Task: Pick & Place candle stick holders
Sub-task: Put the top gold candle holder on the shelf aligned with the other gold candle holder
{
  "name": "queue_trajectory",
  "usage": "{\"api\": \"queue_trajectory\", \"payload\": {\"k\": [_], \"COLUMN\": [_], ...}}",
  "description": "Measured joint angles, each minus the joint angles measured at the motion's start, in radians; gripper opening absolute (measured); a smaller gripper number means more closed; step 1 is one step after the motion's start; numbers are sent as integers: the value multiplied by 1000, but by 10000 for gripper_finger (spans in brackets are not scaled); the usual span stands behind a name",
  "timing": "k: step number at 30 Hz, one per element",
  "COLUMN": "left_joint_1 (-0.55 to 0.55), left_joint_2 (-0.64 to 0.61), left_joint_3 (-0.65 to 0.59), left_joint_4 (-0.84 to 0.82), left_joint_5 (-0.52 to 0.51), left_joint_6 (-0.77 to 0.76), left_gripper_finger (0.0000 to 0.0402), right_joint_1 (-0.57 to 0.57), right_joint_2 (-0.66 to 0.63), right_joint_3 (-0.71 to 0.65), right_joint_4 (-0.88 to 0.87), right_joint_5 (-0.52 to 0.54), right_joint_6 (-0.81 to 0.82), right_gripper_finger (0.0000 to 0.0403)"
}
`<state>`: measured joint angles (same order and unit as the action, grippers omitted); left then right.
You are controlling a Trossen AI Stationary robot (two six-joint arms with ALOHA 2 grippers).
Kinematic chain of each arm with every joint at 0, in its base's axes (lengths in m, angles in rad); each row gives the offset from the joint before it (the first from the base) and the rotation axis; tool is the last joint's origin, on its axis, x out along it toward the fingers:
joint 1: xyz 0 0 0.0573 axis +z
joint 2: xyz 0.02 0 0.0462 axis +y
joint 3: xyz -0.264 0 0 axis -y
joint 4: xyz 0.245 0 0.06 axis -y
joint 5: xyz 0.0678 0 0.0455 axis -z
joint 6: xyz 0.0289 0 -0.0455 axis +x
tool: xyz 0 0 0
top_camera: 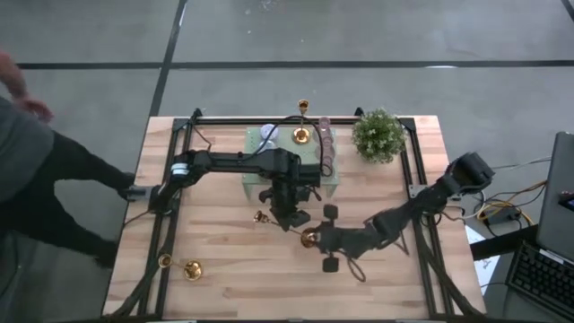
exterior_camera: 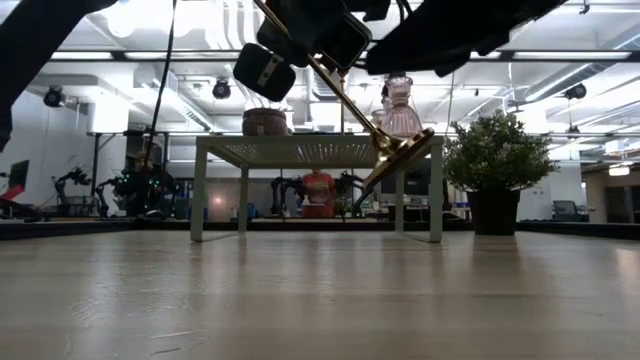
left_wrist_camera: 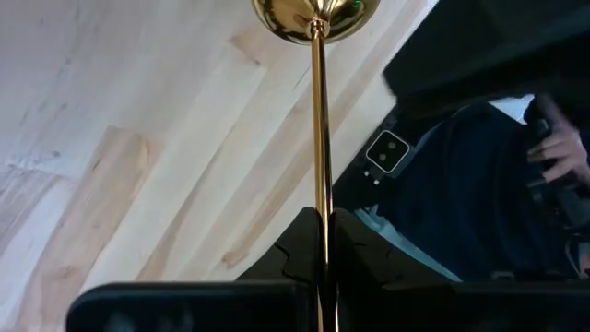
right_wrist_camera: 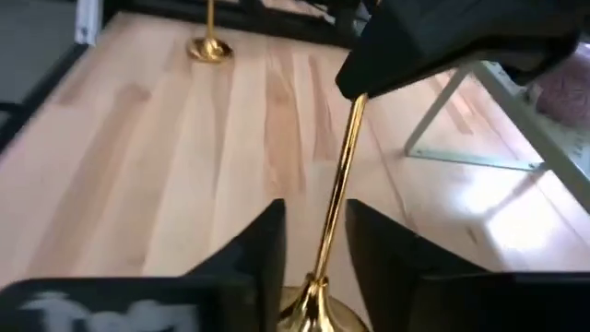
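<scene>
The candle stick holder (exterior_camera: 360,105) hangs tilted in the air above the middle of the desk (top_camera: 224,269), its flared base lower than its stem in the low view and clear of the wood. The left end effector (left_wrist_camera: 322,242) is clamped tight on the slim stem, so it carries the weight. The right end effector (right_wrist_camera: 315,249) sits at the base end with its fingers straddling the stem, partly parted and with daylight on both sides; it looks like a handover in which the right side is letting go, though I cannot be sure from this alone. Holding the piece by the stem between two arms probably keeps the long, top-heavy shape from swinging.

Another gold holder (top_camera: 301,135) stands on the pale raised stand (top_camera: 256,135) at the far side of the desk, beside a pastel candle (top_camera: 268,134) and a pinkish object. A further holder (top_camera: 191,270) stands upright near the front left corner, well apart from the arms. A potted plant (top_camera: 378,135) stands at the far right.

The front half of the desk is mostly bare wood, giving room to lower or swing. The stand's edge and legs sit just behind the arms, and the black frame rails line both sides. A person stands off the desk's left edge.
</scene>
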<state>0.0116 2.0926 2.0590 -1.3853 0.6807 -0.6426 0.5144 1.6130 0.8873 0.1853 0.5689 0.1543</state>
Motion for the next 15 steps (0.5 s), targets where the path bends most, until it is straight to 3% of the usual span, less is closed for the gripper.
{"api": "queue_trajectory", "payload": {"k": [8, 15], "left_joint_1": [-2, -18], "left_joint_2": [0, 0], "left_joint_3": [-1, -1], "left_joint_4": [46, 58], "left_joint_5": [-18, -30], "left_joint_6": [-12, -21], "left_gripper_finger": [26, 26], "right_joint_1": [0, 2], "right_joint_2": [106, 159], "right_joint_3": [101, 175], "right_joint_4": [-38, -120], "right_joint_5": [37, 101], "right_joint_6": [-13, -23], "right_gripper_finger": [180, 175]}}
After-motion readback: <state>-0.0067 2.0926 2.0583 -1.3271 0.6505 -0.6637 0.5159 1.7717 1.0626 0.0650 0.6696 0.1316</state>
